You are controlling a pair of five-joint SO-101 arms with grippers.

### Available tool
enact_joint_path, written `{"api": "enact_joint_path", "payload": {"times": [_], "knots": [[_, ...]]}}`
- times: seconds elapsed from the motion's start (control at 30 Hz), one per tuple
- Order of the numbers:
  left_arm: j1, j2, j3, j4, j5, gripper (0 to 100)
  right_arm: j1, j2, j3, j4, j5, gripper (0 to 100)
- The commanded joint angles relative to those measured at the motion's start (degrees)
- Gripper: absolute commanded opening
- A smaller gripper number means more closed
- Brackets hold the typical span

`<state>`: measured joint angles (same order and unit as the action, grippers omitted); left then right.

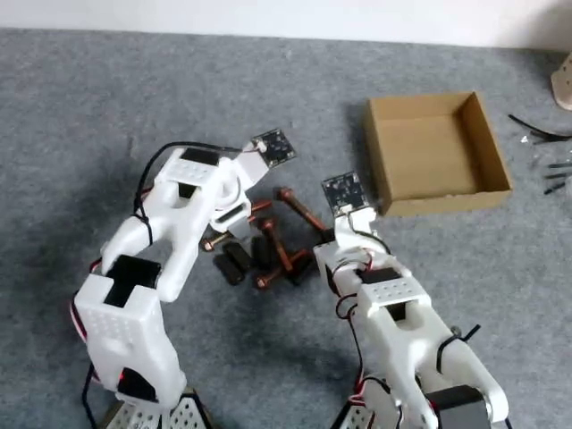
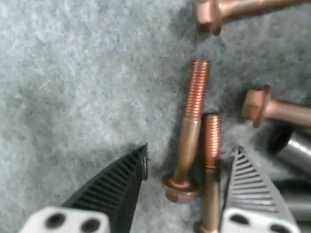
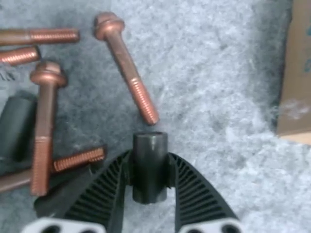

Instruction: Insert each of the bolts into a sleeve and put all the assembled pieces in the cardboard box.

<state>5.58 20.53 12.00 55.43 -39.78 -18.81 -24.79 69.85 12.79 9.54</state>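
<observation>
Several copper bolts [image 1: 299, 207] and black sleeves [image 1: 232, 264] lie in a loose pile on the grey carpet between the two arms. My left gripper [image 2: 190, 149] hangs open just above the pile's left side [image 1: 234, 219]. Two parallel bolts [image 2: 192, 126] [image 2: 212, 160] lie between its fingers. My right gripper [image 3: 149, 156] is shut on a black sleeve [image 3: 150, 167], held low at the pile's right side [image 1: 326, 239], the sleeve's open end facing a bolt's threaded tip [image 3: 129, 68]. The open cardboard box [image 1: 487, 147] stands at the back right and holds nothing.
More bolts [image 3: 43, 126] and another sleeve [image 3: 14, 128] lie beside my right gripper. The box's wall [image 3: 296, 73] is close on its other side. Thin black pieces [image 1: 545, 161] are scattered at the table's far right edge. Bare carpet stretches across the back left.
</observation>
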Motion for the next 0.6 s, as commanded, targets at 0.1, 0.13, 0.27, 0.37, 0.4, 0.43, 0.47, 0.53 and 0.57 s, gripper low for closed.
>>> {"api": "enact_joint_path", "payload": {"times": [0.1,0.13,0.27,0.37,0.4,0.43,0.47,0.53,0.57], "knots": [[-0.7,0.2,-1.1,0.9,-0.4,18,0.7,0.1,-2.6,-1.5,-0.4,0.3],[-0.7,0.2,-1.0,0.9,-0.4,14,0.7,0.1,-2.6,-1.5,-0.4,0.3],[-0.7,0.2,-1.0,0.9,-0.4,0,0.7,0.1,-2.6,-1.5,-0.4,0.3],[-0.7,0.2,-0.9,0.9,-0.4,1,0.7,0.1,-2.6,-1.5,-0.4,0.3],[-0.6,0.2,-0.9,0.9,-0.4,0,0.7,0.1,-2.6,-1.5,-0.4,0.3],[-0.6,0.2,-0.9,0.9,-0.4,1,0.7,0.1,-2.6,-1.5,-0.4,0.3],[-0.6,0.2,-0.9,0.9,-0.4,1,0.7,0.1,-2.6,-1.5,-0.4,0.3],[-0.6,0.2,-0.9,0.9,-0.4,1,0.7,0.1,-2.6,-1.5,-0.4,0.3],[-0.6,0.2,-0.9,0.9,-0.4,1,0.7,0.1,-2.6,-1.5,-0.4,0.3]]}}
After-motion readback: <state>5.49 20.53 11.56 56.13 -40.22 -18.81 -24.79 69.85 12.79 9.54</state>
